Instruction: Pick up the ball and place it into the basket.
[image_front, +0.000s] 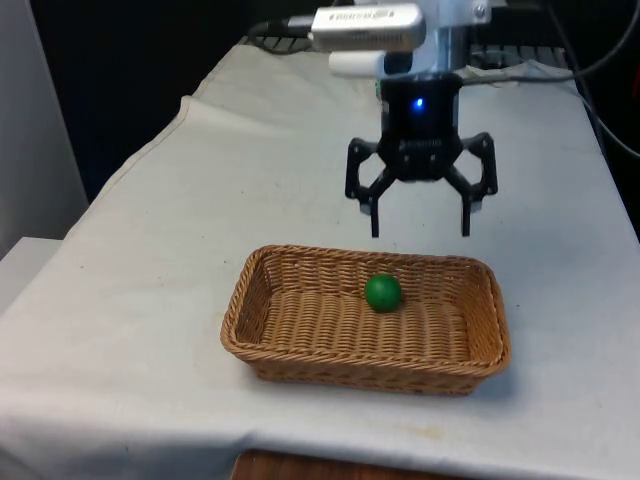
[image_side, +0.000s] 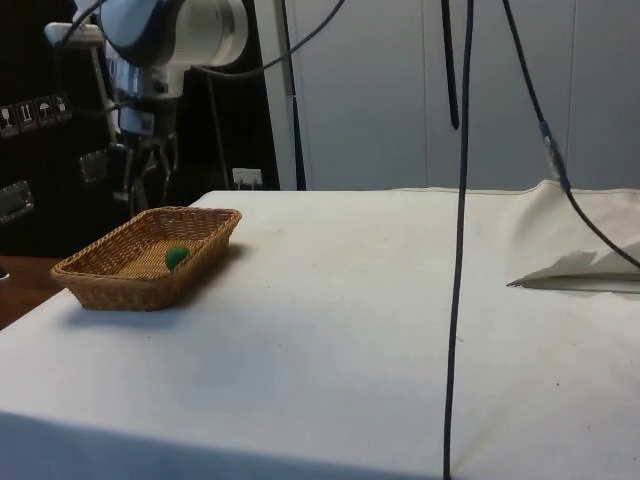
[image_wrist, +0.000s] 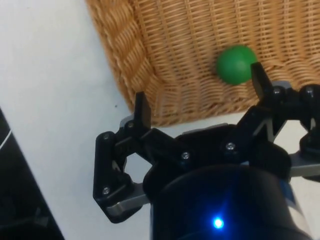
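Note:
A green ball lies inside the woven wicker basket, near its far wall. The side view has the ball resting on the floor of the basket. My black gripper hangs open above the basket's far rim, nothing between its fingers. In the wrist view the ball sits on the weave of the basket, beyond the spread fingertips, and the gripper holds nothing. From the side, the gripper hovers over the basket's far end.
The white cloth covers the table, with folds along the front view's left edge. A black cable hangs down in front of the side camera. Crumpled cloth lies at the side view's right.

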